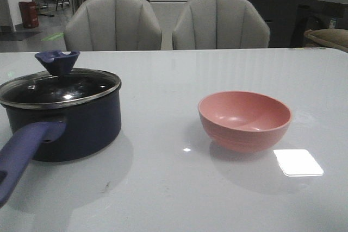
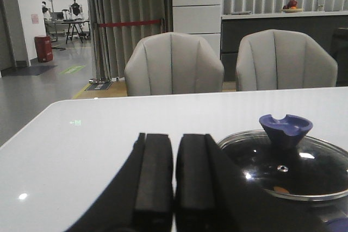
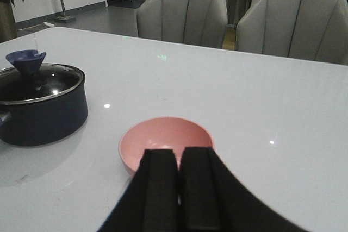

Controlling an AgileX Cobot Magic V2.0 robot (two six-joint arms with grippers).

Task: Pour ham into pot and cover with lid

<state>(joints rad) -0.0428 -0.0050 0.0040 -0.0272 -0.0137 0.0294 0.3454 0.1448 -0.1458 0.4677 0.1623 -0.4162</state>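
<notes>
The dark navy pot (image 1: 70,123) stands at the table's left, its purple-blue handle (image 1: 24,150) pointing toward the near edge. The glass lid (image 1: 60,88) sits on the pot's rim, blue knob (image 1: 57,61) up. Through the glass an orange-pink chunk of ham (image 2: 280,189) shows inside the pot. The pink bowl (image 1: 244,119) stands to the right and looks empty. My left gripper (image 2: 175,137) is shut on nothing, just beside the pot (image 2: 326,210) and lid (image 2: 288,164). My right gripper (image 3: 179,153) is shut on nothing, just short of the bowl (image 3: 163,137). Neither gripper shows in the front view.
Two grey chairs (image 1: 114,23) (image 1: 220,23) stand behind the white table's far edge (image 1: 190,50). A bright light patch (image 1: 298,162) lies on the table near the bowl.
</notes>
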